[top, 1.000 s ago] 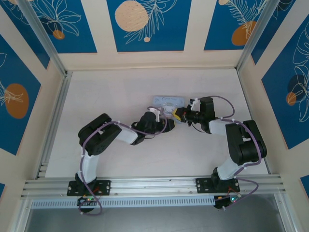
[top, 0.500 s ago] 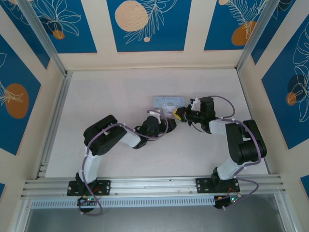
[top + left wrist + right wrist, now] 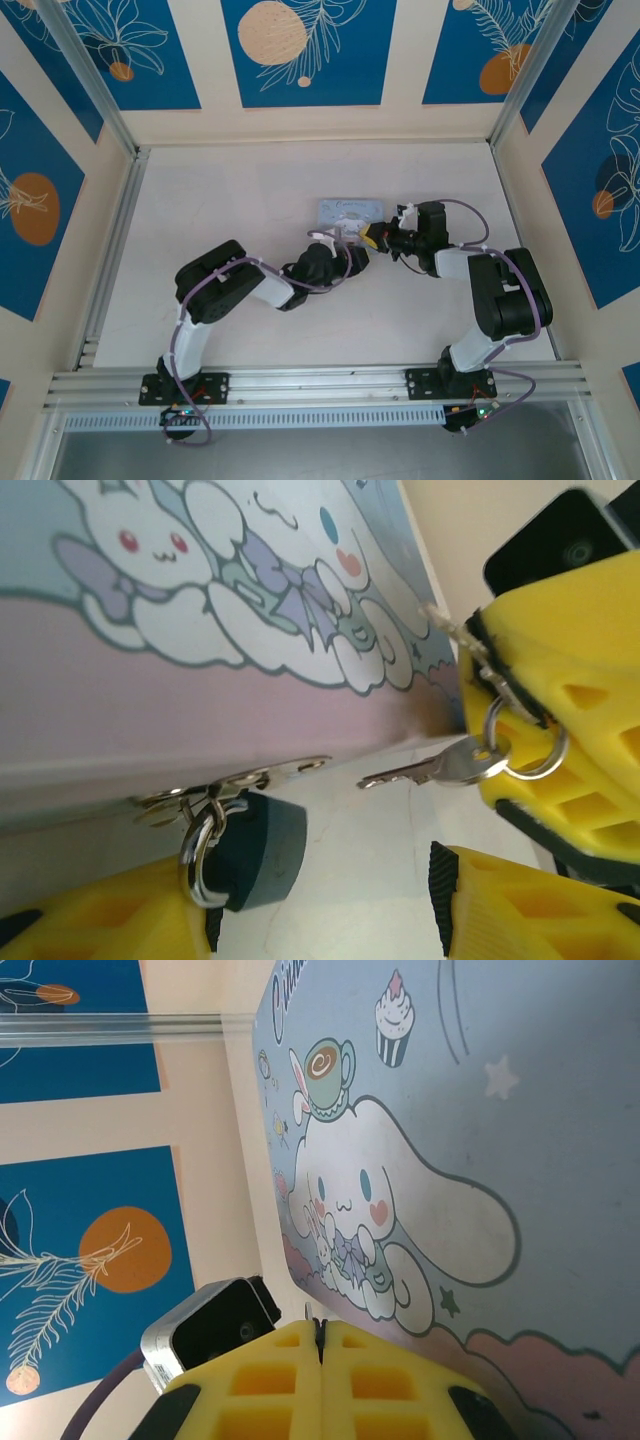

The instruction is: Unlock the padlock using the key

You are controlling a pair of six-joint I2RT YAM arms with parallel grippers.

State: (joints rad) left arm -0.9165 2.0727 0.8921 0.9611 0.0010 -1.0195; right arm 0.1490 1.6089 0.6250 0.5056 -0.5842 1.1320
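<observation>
The padlock (image 3: 258,848), small and dark teal, hangs by its silver shackle (image 3: 197,858) from the hasp of the pale blue tin (image 3: 200,680) (image 3: 348,210) (image 3: 520,1090). My left gripper (image 3: 325,910) (image 3: 352,256) is open; the padlock rests against its left finger (image 3: 90,920) and the right finger (image 3: 540,910) stands apart. My right gripper (image 3: 478,650) (image 3: 321,1335) (image 3: 372,238) is shut on the key (image 3: 445,628), whose thin tip (image 3: 308,1312) pokes out between the pads. A second key (image 3: 425,772) dangles from the ring (image 3: 525,755) and points toward the padlock.
The tin lies flat on the pale table (image 3: 240,200), printed with a white cartoon character (image 3: 400,1200). Aluminium rails (image 3: 110,250) and blue patterned walls (image 3: 300,50) enclose the workspace. Purple cables (image 3: 470,225) run along both arms.
The left arm has swung right and its gripper has closed in on the tin's near edge, beside the right gripper. The right gripper has barely moved.
</observation>
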